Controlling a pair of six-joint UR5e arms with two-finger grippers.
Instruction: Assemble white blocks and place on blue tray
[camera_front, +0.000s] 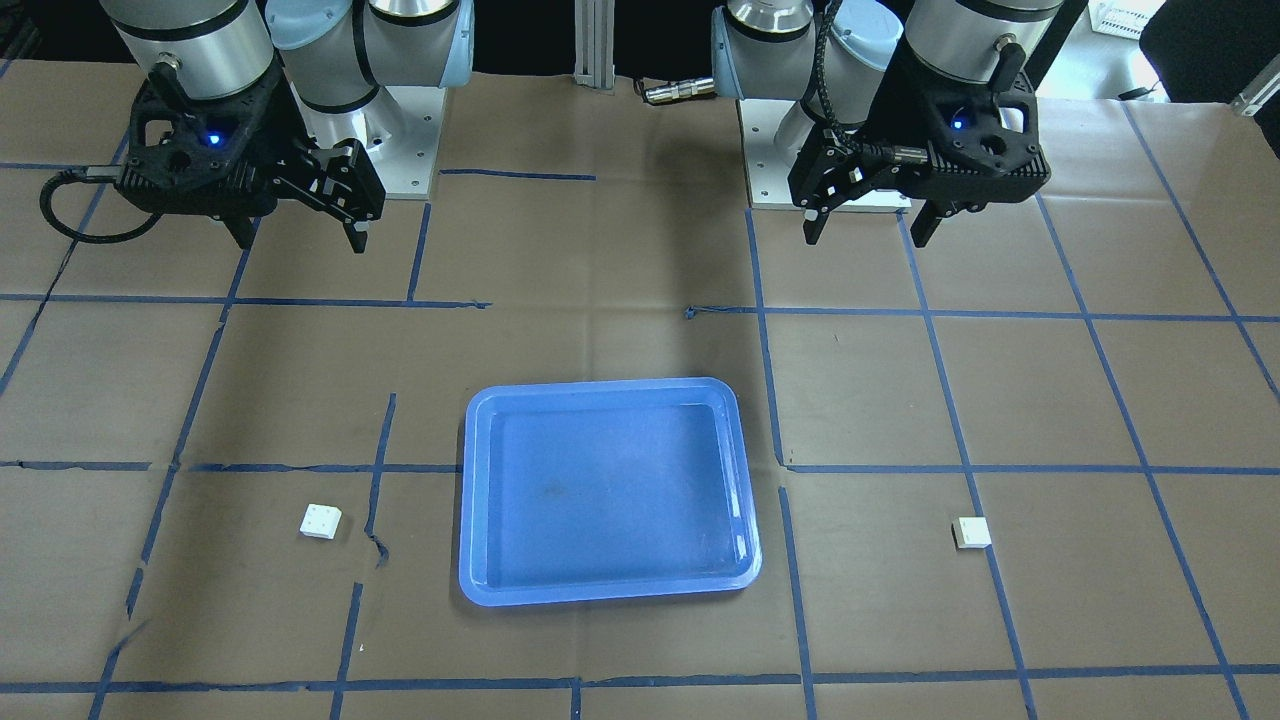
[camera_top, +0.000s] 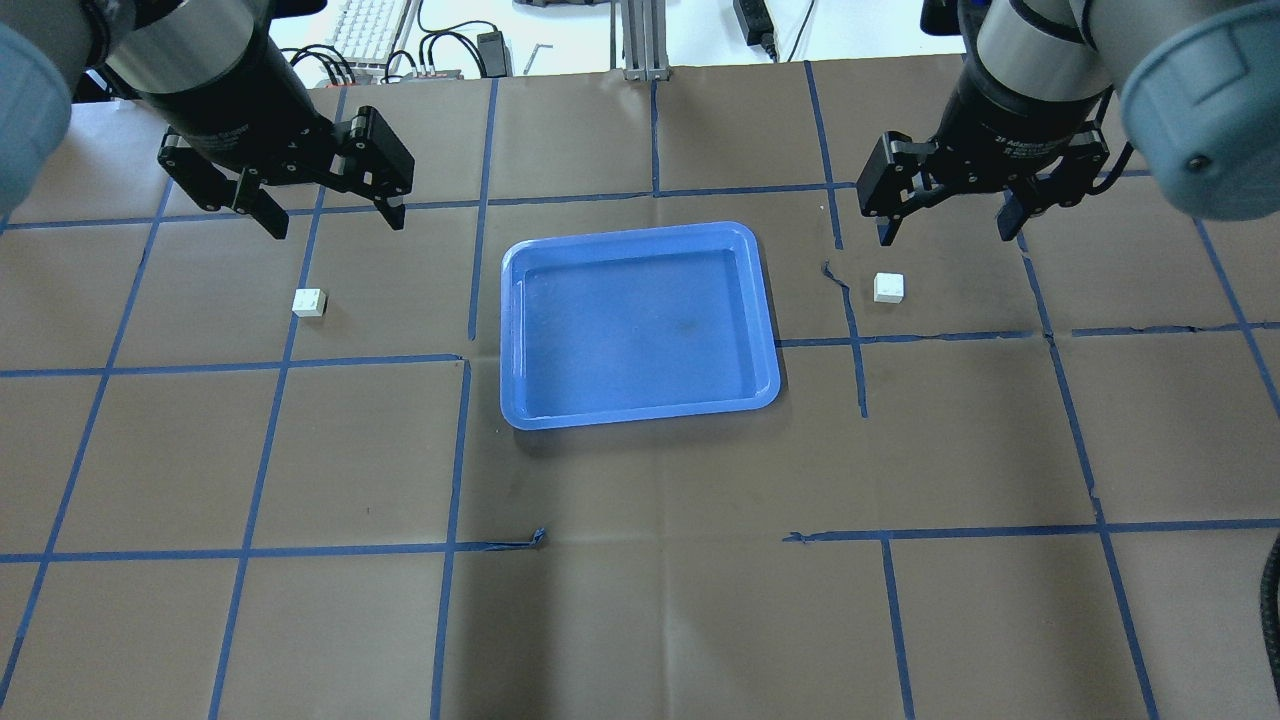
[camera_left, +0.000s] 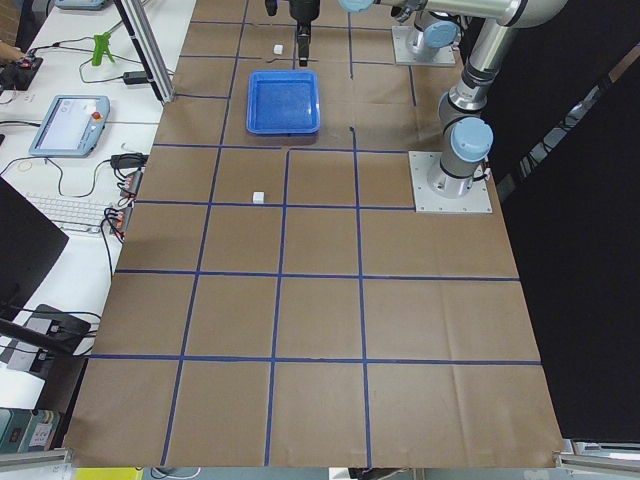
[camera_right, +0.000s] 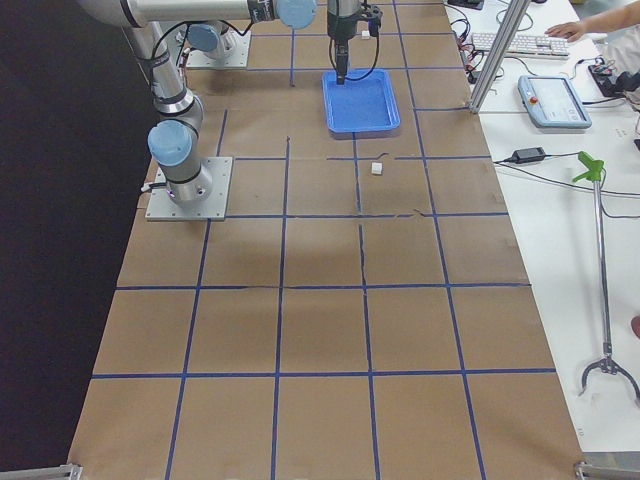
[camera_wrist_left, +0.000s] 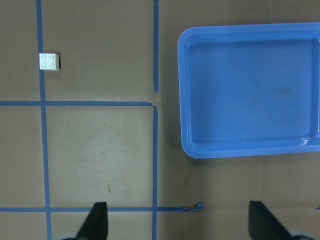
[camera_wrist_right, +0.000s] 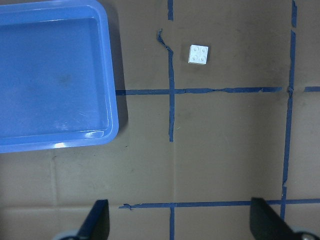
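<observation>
The blue tray (camera_top: 640, 325) lies empty in the middle of the table. One white block (camera_top: 309, 302) lies on the paper to the tray's left, below my left gripper (camera_top: 325, 212). The other white block (camera_top: 888, 287) lies to the tray's right, just below my right gripper (camera_top: 945, 228). Both grippers hang open and empty above the table. The left wrist view shows the left block (camera_wrist_left: 49, 61) studs up and the tray (camera_wrist_left: 250, 90). The right wrist view shows the right block (camera_wrist_right: 199, 54) studs up and the tray (camera_wrist_right: 50, 75). In the front view the left gripper (camera_front: 866, 238) is on the right and the right gripper (camera_front: 300, 243) on the left.
Brown paper with a blue tape grid (camera_top: 460, 450) covers the table. The arm bases (camera_front: 400, 140) stand at the robot's edge. A keyboard and cables (camera_top: 370, 30) lie beyond the far edge.
</observation>
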